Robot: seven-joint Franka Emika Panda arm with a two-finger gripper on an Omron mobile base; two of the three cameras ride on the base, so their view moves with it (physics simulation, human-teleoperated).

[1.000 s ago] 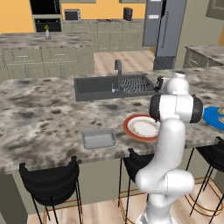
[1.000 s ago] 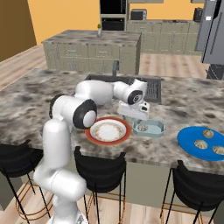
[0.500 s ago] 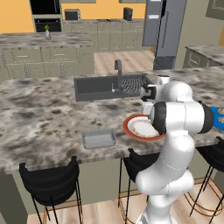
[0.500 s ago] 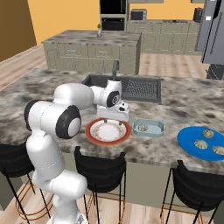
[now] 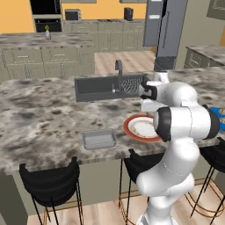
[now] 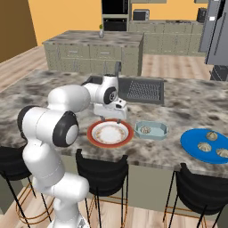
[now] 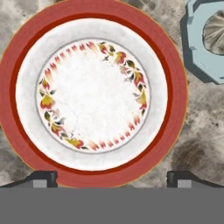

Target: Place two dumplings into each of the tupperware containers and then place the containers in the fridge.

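My gripper (image 6: 111, 119) hangs open just above the round white plate with the red rim (image 6: 110, 133), nothing between its fingers. In the hand view the fingertips (image 7: 43, 177) stand wide apart over the near rim of the plate (image 7: 92, 94). A pale blue tupperware container (image 6: 151, 130) sits just right of the plate with a dumpling (image 6: 146, 130) inside; its corner (image 7: 205, 48) and a dumpling (image 7: 216, 33) show in the hand view. The other container (image 5: 99, 139), grey, lies near the counter's front edge. Three dumplings (image 6: 204, 146) rest on a flat blue disc (image 6: 196, 149). The fridge (image 5: 165, 26) stands behind, doors shut.
A dark sink with faucet (image 5: 105, 85) and a drain rack lies behind the plate. Black bar stools (image 5: 50, 180) stand along the counter's front edge. A second counter with cabinets (image 6: 93, 49) runs across the back.
The arm has swung left, carrying the hand from over the pale blue container to over the plate. The gripper has stayed open.
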